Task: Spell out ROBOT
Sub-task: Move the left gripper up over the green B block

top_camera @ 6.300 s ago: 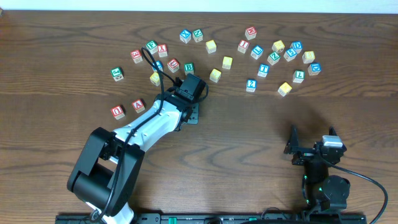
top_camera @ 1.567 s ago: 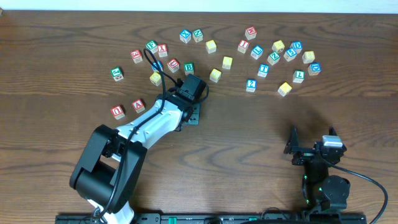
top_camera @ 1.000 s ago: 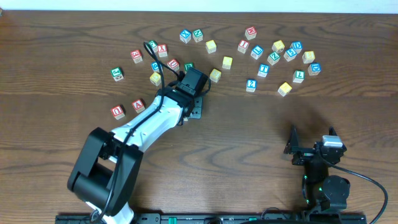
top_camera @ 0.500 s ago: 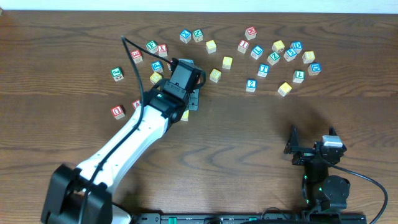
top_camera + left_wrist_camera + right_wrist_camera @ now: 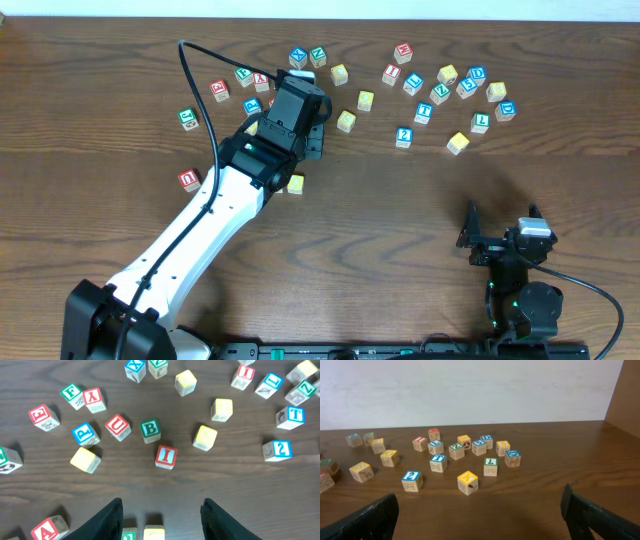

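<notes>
Since the word seems to be going down in a row clear of the pile, two small wooden cubes sit side by side at the bottom edge of the left wrist view. One is a plain yellow-faced cube (image 5: 153, 533). The other is a green-lettered cube (image 5: 128, 535), cropped too much to read. My guess is that's the start of ROBOT, parked on a bare patch of the dark wooden tabletop (image 5: 400, 220) so it doesn't get mixed up with the scatter.

The green-lettered B cube (image 5: 150, 430) looks like the next pick. It's loose near the middle of that view, with the red-lettered I cube (image 5: 165, 456) just below-right of it, so a bit crowded. The blue-lettered T cube (image 5: 290, 416) is at the far right, and a spare plain yellow cube (image 5: 205, 437) sits right of centre.

The left arm (image 5: 210, 215) stretches diagonally from the lower left of the overhead frame up into the pile. The left fingers (image 5: 111, 519) are spread and empty, aimed toward the B. The right arm (image 5: 515, 270) is folded up at lower right, with the right fingers (image 5: 375, 512) wide apart and holding nothing.
</notes>
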Controlling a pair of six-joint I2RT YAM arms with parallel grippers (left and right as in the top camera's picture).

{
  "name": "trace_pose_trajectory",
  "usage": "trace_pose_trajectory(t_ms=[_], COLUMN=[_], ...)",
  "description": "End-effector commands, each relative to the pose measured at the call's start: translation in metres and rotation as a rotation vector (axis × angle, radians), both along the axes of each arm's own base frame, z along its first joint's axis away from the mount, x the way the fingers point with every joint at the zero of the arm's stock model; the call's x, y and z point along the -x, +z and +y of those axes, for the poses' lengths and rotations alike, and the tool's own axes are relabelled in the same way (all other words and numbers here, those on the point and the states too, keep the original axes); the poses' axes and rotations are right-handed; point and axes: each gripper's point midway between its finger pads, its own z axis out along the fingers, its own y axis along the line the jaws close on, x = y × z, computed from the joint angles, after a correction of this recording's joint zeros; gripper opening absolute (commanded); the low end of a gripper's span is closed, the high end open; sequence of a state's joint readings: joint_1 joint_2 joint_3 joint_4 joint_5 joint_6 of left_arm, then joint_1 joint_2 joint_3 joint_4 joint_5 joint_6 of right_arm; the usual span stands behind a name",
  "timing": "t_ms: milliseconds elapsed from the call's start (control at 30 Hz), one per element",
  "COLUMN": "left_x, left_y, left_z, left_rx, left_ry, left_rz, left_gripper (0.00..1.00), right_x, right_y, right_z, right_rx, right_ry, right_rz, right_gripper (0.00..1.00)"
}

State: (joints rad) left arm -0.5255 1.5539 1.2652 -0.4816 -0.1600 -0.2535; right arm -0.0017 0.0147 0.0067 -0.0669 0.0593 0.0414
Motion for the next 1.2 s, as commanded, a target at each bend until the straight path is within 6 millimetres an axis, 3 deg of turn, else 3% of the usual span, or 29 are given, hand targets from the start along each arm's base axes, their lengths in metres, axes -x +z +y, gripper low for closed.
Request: trace_pose_trajectory(t_ms=[0, 800, 1167], left_x=[-0.003, -0.003, -0.003], left_y=[0.017, 0.016, 0.015], left_z=[0.003, 0.004, 0.020], left_rx=[-0.005, -0.015, -0.094], left_ry=[0.000, -0.003, 0.041], left_rz=[-0.035, -0.035, -0.046], left_gripper=[0.50, 0.49, 0.50], right_x=[0.000, 0.000, 0.000], right_y=[0.000, -0.001, -0.001], right_z=[0.001, 0.001, 0.001], right_rx=[-0.006, -0.006, -0.006], right_ry=[0.001, 0.001, 0.001], right_rz=[-0.001, 0.002, 0.002], right_gripper=[0.99, 0.99, 0.99])
